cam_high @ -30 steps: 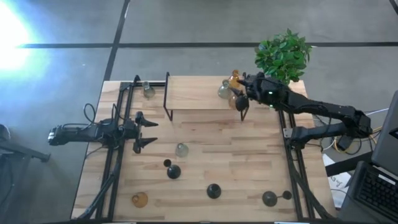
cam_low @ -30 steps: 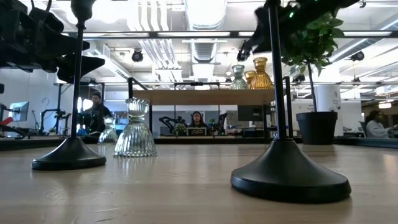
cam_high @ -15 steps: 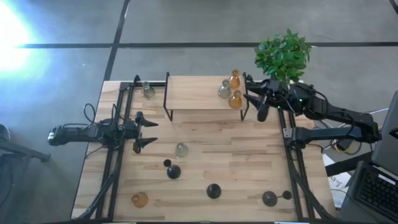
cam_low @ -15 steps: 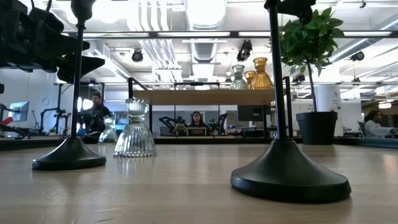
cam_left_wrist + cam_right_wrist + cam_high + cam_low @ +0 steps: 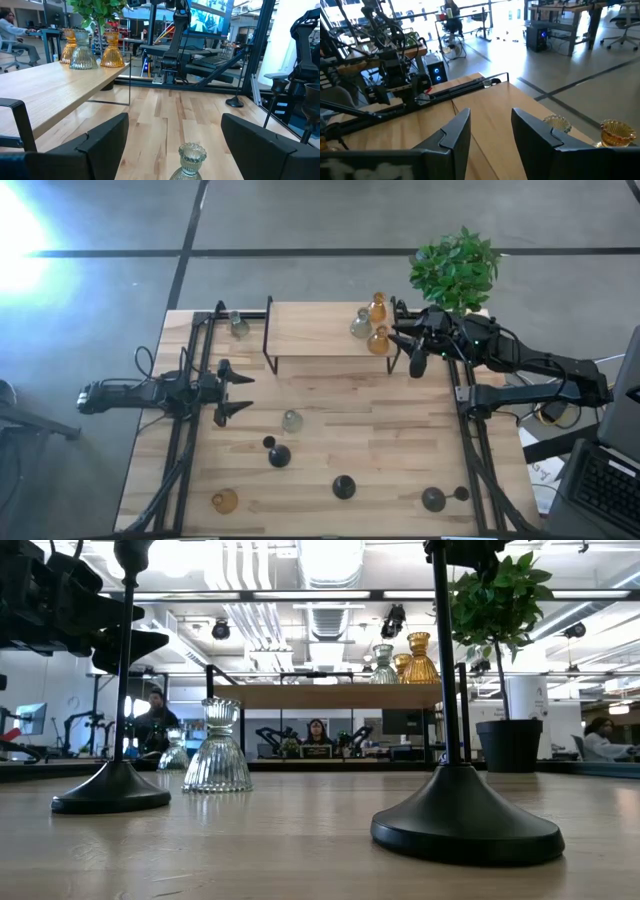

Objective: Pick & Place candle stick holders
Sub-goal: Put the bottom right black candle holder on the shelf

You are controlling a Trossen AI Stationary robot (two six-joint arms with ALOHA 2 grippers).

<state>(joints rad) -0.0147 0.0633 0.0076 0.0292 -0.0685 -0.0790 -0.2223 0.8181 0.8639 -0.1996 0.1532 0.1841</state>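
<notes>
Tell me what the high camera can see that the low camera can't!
Only the high view shows the amber holder near the table's front edge and the whole right end effector, open beside the shelf. Only the low view shows a person sitting in the room behind. Both show the plant and three holders on the shelf.

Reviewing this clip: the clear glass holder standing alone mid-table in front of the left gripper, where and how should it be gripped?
Judging by shape, grip the clear glass holder at its narrow neck, below the flared rim. It stands upright, so the left gripper, open but higher than it, could probably come down, move in sideways and close across the neck; the ribbed bulb below looks wider and likelier to slip.
</notes>
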